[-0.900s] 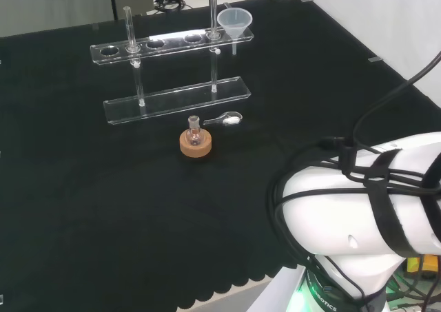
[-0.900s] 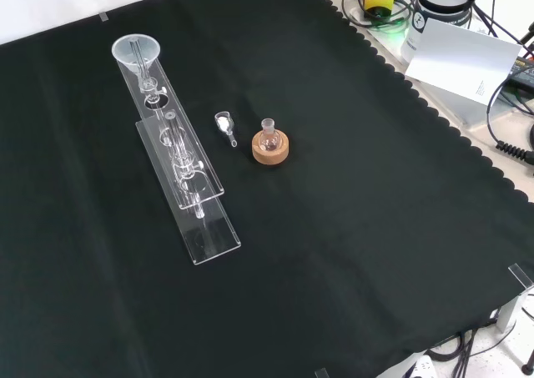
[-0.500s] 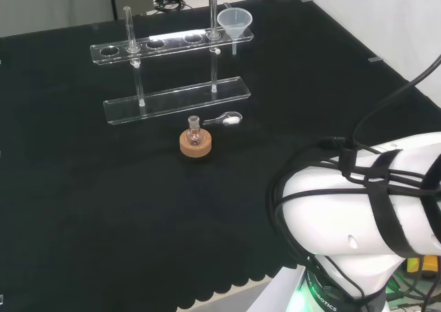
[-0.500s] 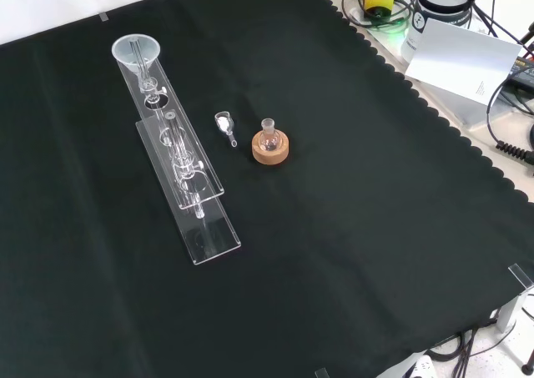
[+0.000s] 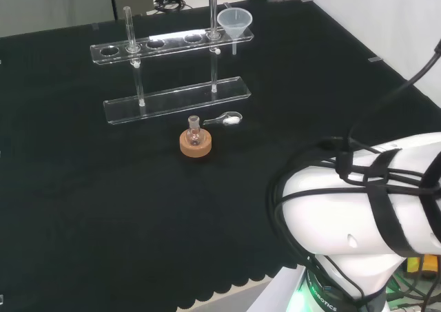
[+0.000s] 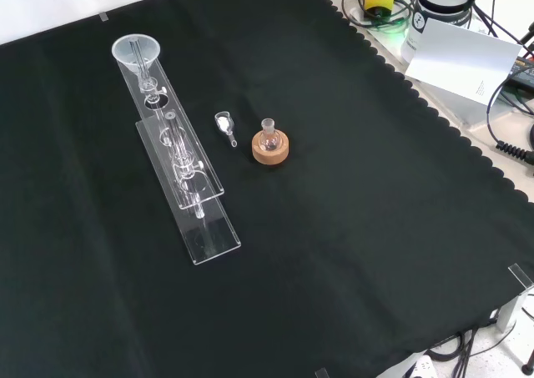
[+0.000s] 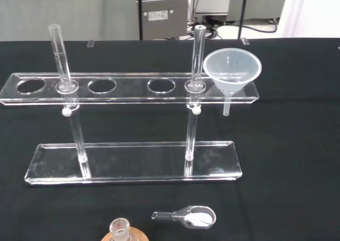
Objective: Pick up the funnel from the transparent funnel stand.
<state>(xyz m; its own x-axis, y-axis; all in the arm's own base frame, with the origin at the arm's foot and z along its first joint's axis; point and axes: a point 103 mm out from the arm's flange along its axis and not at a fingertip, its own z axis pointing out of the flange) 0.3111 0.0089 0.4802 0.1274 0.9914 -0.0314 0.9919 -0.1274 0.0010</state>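
Note:
A clear funnel (image 5: 234,21) sits in the end hole of the transparent funnel stand (image 5: 172,40), at the stand's right end in the head view. In the front view the funnel (image 6: 137,51) is at the stand's far end, the stand (image 6: 185,178) running toward the camera. The wrist view faces the stand (image 7: 133,161) from the side, with the funnel (image 7: 232,69) upright in its top bar and its stem hanging below. The stand has a flat base, two upright rods and a top bar with several round holes.
A small round flask on a cork ring (image 5: 195,143) stands in front of the stand, with a small glass scoop of white powder (image 5: 229,120) beside it. The arm's white links (image 5: 358,215) rise at the head view's lower right. Cables and a white card (image 6: 463,57) lie beyond the cloth's scalloped edge.

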